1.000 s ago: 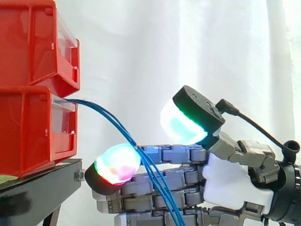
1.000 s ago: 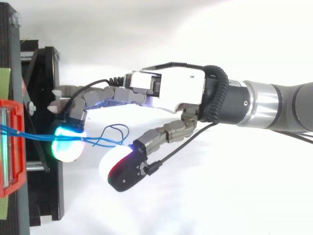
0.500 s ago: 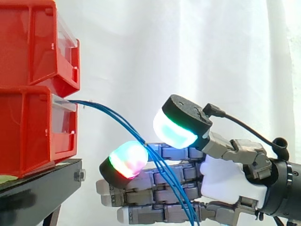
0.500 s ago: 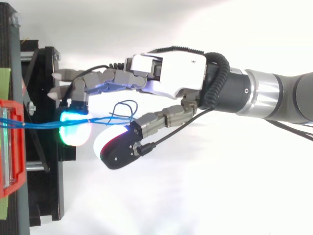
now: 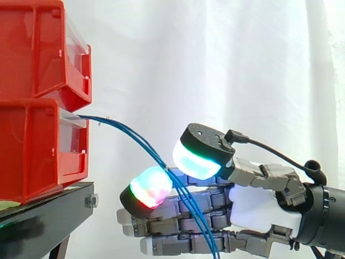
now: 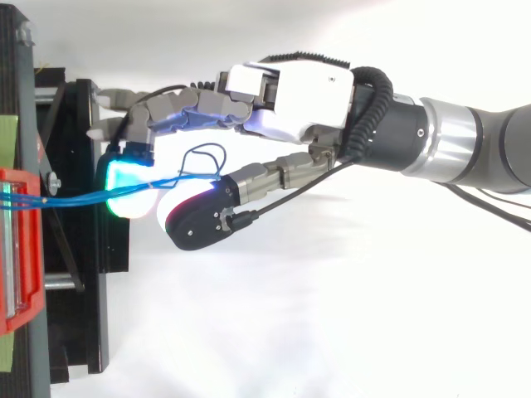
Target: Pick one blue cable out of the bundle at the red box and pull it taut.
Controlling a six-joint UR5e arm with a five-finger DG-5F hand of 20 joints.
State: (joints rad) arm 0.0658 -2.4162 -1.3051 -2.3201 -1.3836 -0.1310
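Right of the red box (image 5: 38,145) the room is open; the robot hand (image 5: 259,208) is at the blue cables (image 6: 70,199), with a gap between thumb and fingertip.

I record the hand (image 5: 259,208) drawn slightly back from the red box (image 5: 38,145) and shifted toward the top view's upper edge. Its thumb pad (image 5: 197,159) has closed down toward the fingertip pad (image 5: 153,186), not yet nipping the blue cables (image 6: 75,197), which now slant toward it.
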